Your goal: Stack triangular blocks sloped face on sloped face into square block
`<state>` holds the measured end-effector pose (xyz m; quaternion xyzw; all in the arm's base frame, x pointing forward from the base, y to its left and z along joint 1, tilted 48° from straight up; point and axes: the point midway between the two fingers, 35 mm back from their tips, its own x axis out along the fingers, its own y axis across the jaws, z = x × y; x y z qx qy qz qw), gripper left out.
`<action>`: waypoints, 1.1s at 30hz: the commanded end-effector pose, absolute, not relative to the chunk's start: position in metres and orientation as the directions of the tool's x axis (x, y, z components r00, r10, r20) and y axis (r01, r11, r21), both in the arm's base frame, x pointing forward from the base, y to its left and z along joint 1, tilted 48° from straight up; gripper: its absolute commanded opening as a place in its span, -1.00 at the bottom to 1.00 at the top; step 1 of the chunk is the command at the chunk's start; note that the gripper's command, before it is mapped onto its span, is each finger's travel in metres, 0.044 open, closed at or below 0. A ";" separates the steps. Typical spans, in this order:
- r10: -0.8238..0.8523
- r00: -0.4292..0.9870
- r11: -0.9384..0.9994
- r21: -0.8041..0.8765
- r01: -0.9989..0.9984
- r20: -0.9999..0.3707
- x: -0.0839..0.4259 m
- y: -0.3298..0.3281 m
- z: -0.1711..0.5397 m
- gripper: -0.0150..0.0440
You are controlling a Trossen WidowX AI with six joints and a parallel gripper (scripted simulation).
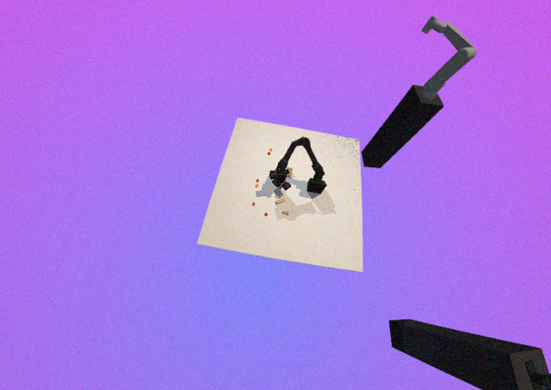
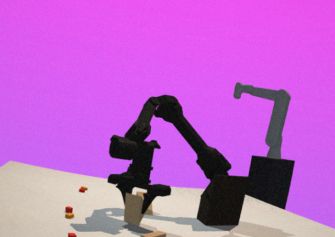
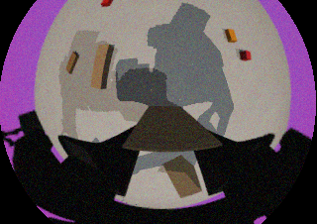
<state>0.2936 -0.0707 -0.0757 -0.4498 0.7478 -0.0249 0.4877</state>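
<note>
My gripper (image 1: 281, 184) (image 2: 134, 209) (image 3: 165, 125) is shut on a tan triangular block (image 2: 132, 206) (image 3: 170, 129), which hangs between the fingers, tilted, a little above the table (image 1: 329, 238) (image 2: 40, 180). Its shadow shows under it. In the top view the hand largely hides this block. The other tan triangular block (image 1: 290, 171) (image 2: 149, 209) (image 3: 184, 182) stands on the table behind the hand, apart from the held one. In the exterior view a finger partly covers it. Its exact pose is hard to tell.
A long tan bar (image 1: 280, 201) (image 2: 154, 234) (image 3: 100, 65) and a shorter one (image 1: 285, 213) (image 3: 72, 62) lie on the near side. Several small red and orange pieces are scattered beyond the hand, including a red cube (image 2: 68, 209). A grey arm (image 1: 449, 67) (image 2: 277, 121) stands off the table.
</note>
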 end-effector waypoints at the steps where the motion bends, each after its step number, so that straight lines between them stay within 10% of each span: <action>1: -0.736 -0.184 0.591 -0.486 -0.643 -0.652 0.301 -0.067 -0.078 -0.49; 16: -0.805 -0.449 0.592 -0.487 -0.642 -0.387 0.323 -0.058 -0.094 -0.49; 33: -0.799 -0.415 0.596 -0.480 -0.644 -0.435 0.319 -0.059 -0.090 1.00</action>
